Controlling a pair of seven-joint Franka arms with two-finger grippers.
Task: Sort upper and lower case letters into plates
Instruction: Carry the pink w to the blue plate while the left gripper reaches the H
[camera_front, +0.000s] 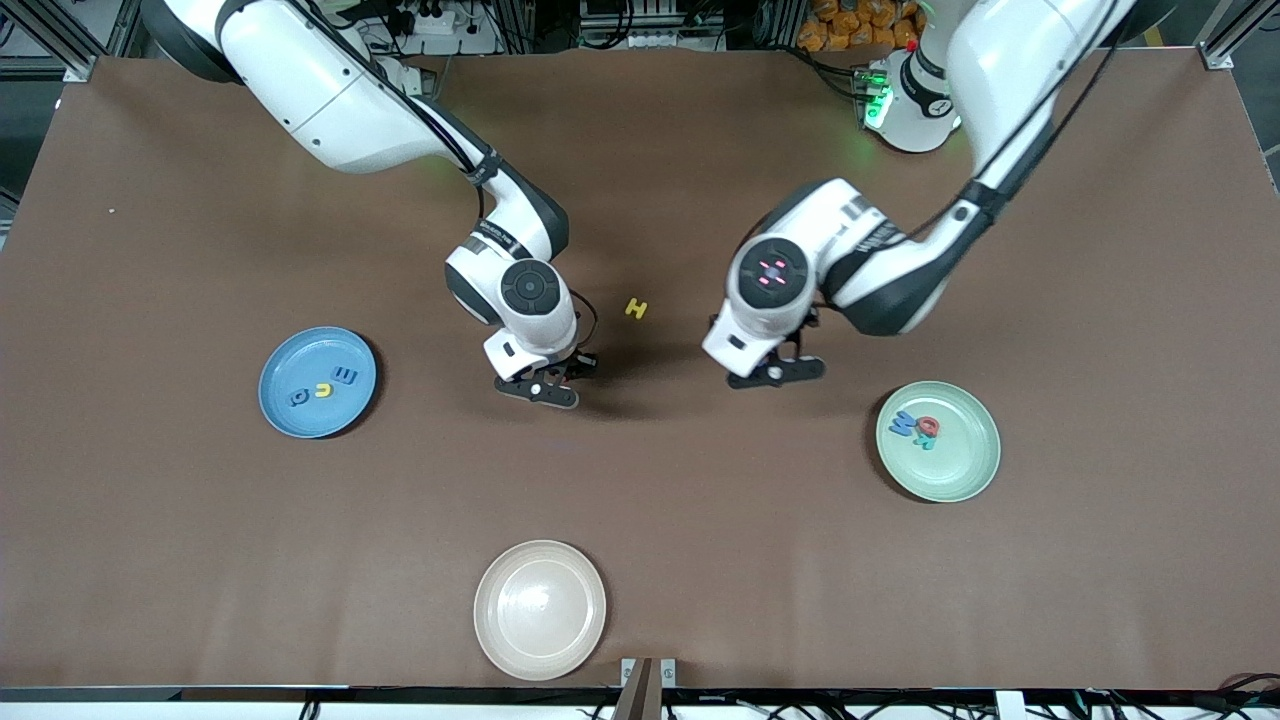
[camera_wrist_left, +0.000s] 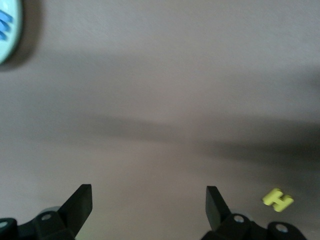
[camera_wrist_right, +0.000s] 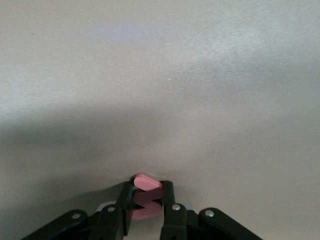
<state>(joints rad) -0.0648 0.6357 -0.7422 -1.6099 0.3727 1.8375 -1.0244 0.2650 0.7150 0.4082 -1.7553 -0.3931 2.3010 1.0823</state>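
My right gripper (camera_front: 548, 388) is shut on a small pink-red zigzag letter (camera_wrist_right: 146, 205), low over the bare table between the blue plate (camera_front: 300, 350) and a yellow H (camera_front: 637, 308). The gripper hides that letter in the front view. My left gripper (camera_front: 775, 372) is open and empty (camera_wrist_left: 149, 192), over the table beside the yellow H (camera_wrist_left: 278, 200). The blue plate holds three letters: blue, yellow and blue. The pale green plate (camera_front: 965, 465) toward the left arm's end holds a blue, a red and a teal letter. Its rim (camera_wrist_left: 11, 47) shows in the left wrist view.
A cream-white plate (camera_front: 540, 610) lies empty near the table's front edge, nearer to the front camera than both grippers. The brown table (camera_front: 700, 520) runs wide around the plates. Both arms' wrists hang over the table's middle.
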